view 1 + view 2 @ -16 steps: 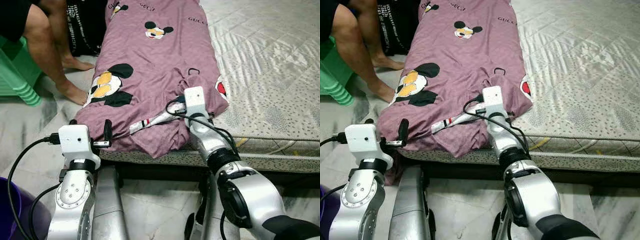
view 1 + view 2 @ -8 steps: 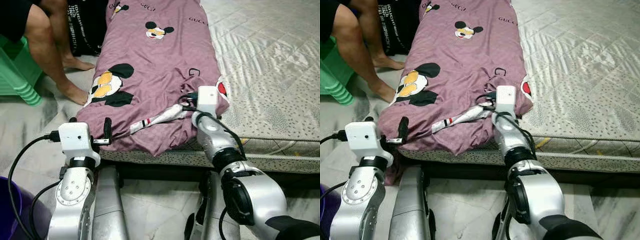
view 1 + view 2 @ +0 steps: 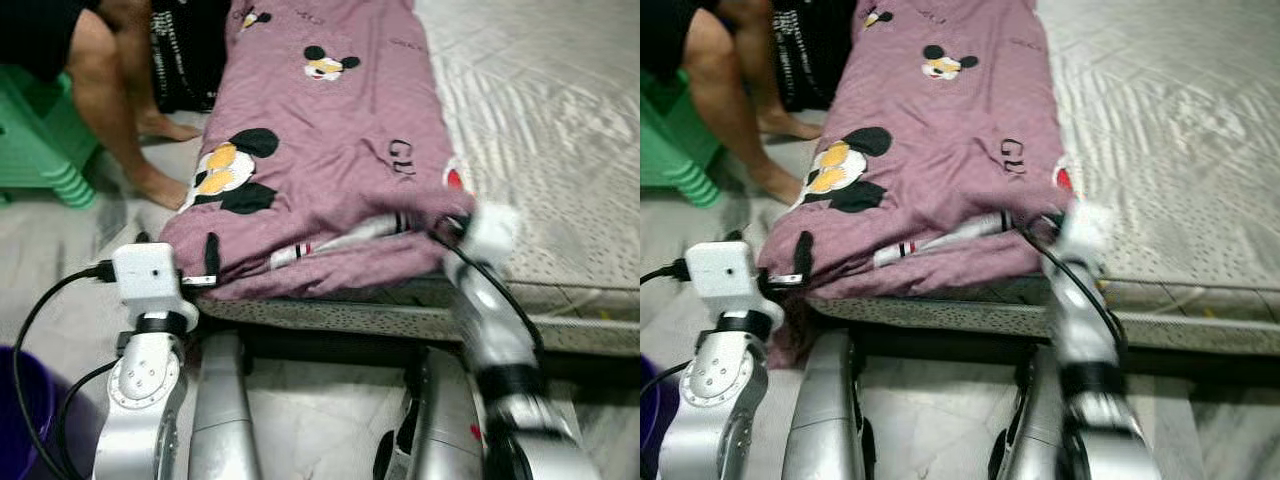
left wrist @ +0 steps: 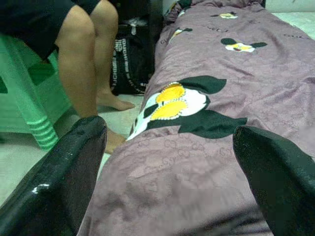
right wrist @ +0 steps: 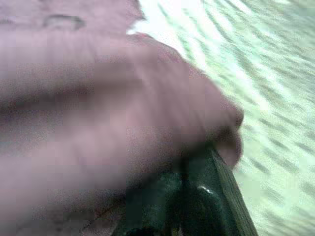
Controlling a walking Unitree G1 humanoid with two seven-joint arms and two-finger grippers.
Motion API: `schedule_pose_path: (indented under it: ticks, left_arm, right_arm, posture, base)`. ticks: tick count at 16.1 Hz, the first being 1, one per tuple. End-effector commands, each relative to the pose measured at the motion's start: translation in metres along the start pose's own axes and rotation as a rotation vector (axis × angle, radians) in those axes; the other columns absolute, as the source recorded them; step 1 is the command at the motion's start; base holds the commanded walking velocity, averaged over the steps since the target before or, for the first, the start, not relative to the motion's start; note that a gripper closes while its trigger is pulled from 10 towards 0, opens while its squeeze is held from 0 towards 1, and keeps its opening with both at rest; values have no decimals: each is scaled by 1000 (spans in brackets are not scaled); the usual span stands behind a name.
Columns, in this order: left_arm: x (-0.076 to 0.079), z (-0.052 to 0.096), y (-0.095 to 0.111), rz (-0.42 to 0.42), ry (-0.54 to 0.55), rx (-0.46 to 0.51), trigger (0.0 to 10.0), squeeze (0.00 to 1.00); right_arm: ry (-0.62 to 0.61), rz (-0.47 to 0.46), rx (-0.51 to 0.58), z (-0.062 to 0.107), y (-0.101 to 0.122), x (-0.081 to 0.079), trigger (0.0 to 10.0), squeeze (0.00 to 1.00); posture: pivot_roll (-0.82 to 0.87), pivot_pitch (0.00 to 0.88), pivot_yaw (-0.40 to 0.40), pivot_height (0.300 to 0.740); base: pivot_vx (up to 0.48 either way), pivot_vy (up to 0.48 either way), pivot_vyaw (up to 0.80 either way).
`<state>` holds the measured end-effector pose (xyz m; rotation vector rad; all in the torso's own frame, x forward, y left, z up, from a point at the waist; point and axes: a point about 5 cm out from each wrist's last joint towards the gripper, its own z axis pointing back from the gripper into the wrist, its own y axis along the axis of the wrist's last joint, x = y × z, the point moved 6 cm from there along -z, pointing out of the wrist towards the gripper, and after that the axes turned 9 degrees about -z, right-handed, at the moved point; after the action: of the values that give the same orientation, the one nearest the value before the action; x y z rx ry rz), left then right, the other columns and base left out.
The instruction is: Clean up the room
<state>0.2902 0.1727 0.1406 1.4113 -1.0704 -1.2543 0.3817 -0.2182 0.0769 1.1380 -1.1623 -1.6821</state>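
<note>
Blanket, mauve cotton with cartoon-mouse print [image 3: 330, 130], long axis running near to far along left side of grey quilted mattress [image 3: 560, 110]. Right gripper [image 3: 445, 222] clenched on its near right corner; left gripper [image 4: 167, 162], fingers spread, at near left corner.

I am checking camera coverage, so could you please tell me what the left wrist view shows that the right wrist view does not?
The left wrist view alone has the left gripper open at the purple blanket's near edge, a person's legs, a green stool and a black bag. The blurred right wrist view has more of the pale mattress. Both share the purple blanket.
</note>
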Motion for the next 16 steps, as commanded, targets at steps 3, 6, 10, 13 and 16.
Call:
schedule_pose_path:
  ticks: [3, 6, 10, 13, 16]
  left_arm:
    - [6, -1, -3, 31, -44, 2, 10000, 0]
    - [9, -2, -4, 31, -51, 3, 10000, 0]
    - [12, -4, -4, 31, -68, 8, 10000, 0]
    - [14, -8, -6, 29, -77, 5, 10000, 0]
    - [17, -12, -7, 33, -74, 8, 10000, 0]
  right_arm:
    - [33, 59, 12, 37, 14, 27, 0, 0]
    - [62, 98, -53, 62, -3, 32, 0, 0]
    - [61, 188, -201, 106, -26, 43, 0, 0]
    - [44, 267, -405, 111, -55, 59, 0, 0]
    - [-52, 227, -497, 101, -69, 77, 0, 0]
  posture:
    - [68, 65, 10, 508]
    - [61, 58, 4, 508]
    - [54, 42, 4, 508]
    - [35, 31, 6, 508]
    - [34, 18, 2, 508]
  base:
    - [0, 0, 0]
    - [0, 0, 0]
    - [0, 0, 0]
    - [0, 0, 0]
    - [0, 0, 0]
